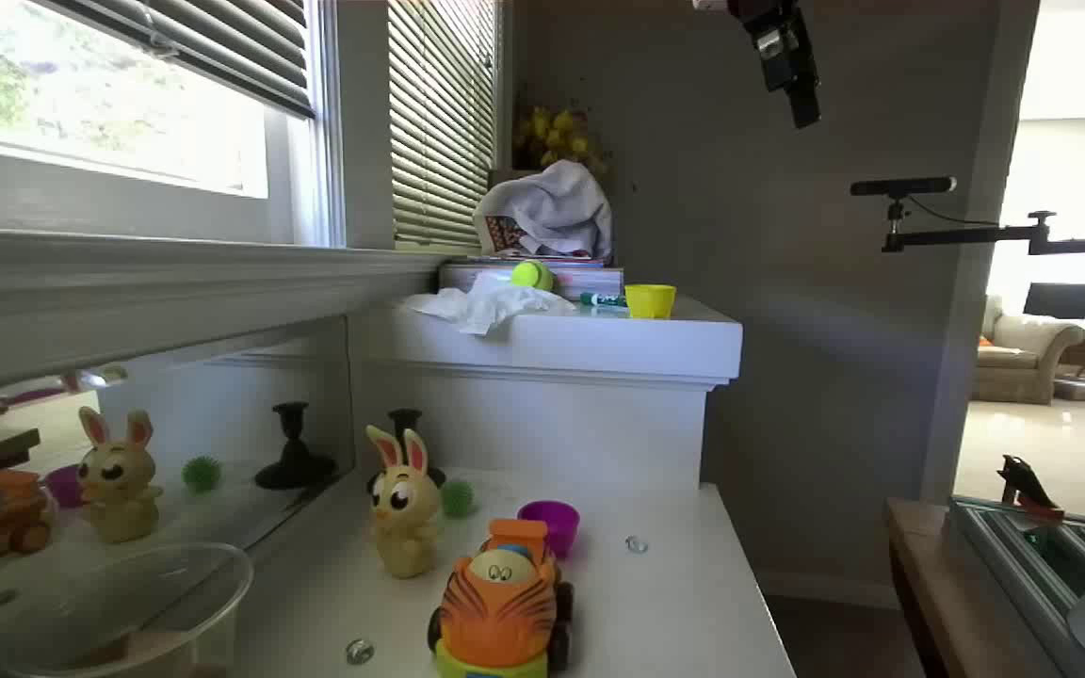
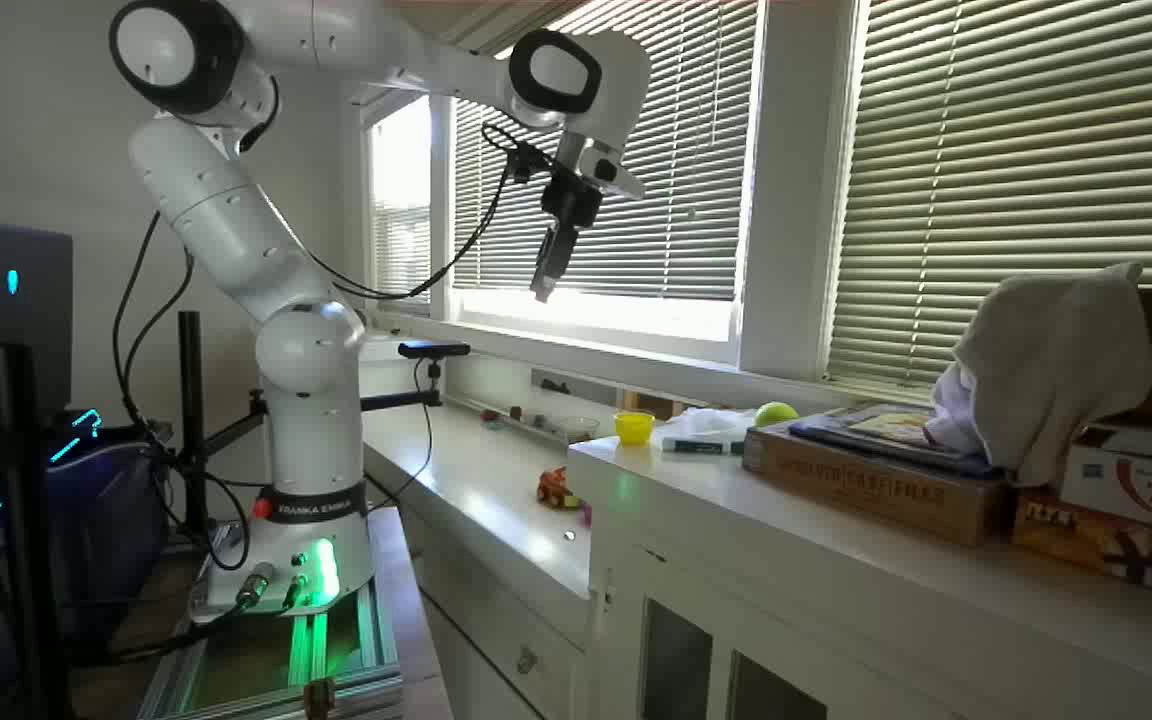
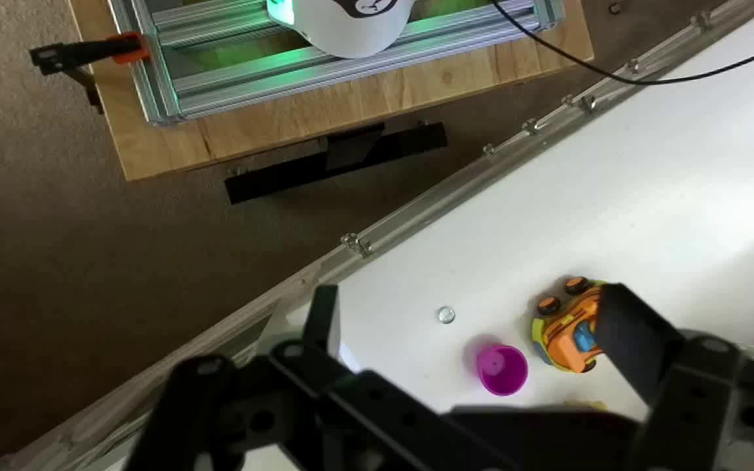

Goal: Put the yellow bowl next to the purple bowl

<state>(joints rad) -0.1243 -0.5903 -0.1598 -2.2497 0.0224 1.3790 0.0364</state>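
Where the raised white surface (image 1: 590, 347) comes to its corner, the small, bright yellow, round plastic bowl (image 1: 651, 302) stands upright near the edge, as both exterior views show. This is the likeliest point of failure, to my eye: a glancing touch could send so light-looking a piece over the side. Just beside it lies a dark green and white marker pen (image 2: 701, 447), which might be pinched along with the rim or roll against it.

The black, two-fingered tool (image 3: 470, 304) hangs well above both levels, its fingers spread wide and gripping nothing. The wrist view does not show the yellow bowl, so an approach begun without first aiming over it would probably miss or strike it off centre.

On the lower white surface (image 1: 665, 612), the small, magenta-purple, round plastic bowl (image 3: 501, 369) has an orange, tiger-striped toy car (image 3: 563, 333) close at its side; a bowl brought down there might catch on the car and tip. Near another side lies a clear, round bead (image 3: 446, 314), which would tilt any base set upon it. The step between levels adds two hazards: release from too high, causing a bounce or roll, and descent too close to the raised surface's side, causing a scrape.
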